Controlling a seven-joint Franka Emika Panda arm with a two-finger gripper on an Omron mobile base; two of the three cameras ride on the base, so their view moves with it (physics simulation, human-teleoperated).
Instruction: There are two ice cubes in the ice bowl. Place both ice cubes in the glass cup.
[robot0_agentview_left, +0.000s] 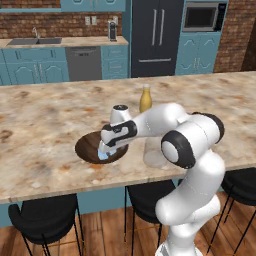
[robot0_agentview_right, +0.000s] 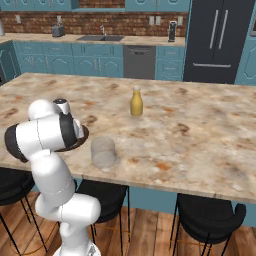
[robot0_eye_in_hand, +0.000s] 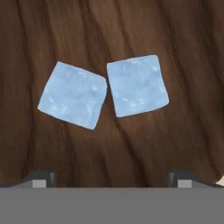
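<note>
Two ice cubes (robot0_eye_in_hand: 105, 94), pale blue and translucent, lie side by side, touching at one corner, on the dark grained floor of the ice bowl (robot0_eye_in_hand: 131, 144). The gripper (robot0_eye_in_hand: 109, 178) hangs directly above them, its fingertips (robot0_eye_in_hand: 43, 178) spread wide and holding nothing. The arm bends low over the bowl on the counter (robot0_agentview_left: 45, 120). The glass cup (robot0_agentview_right: 103, 152) stands just beside the bowl, with a yellow bottle (robot0_agentview_right: 136, 102) farther back.
</note>
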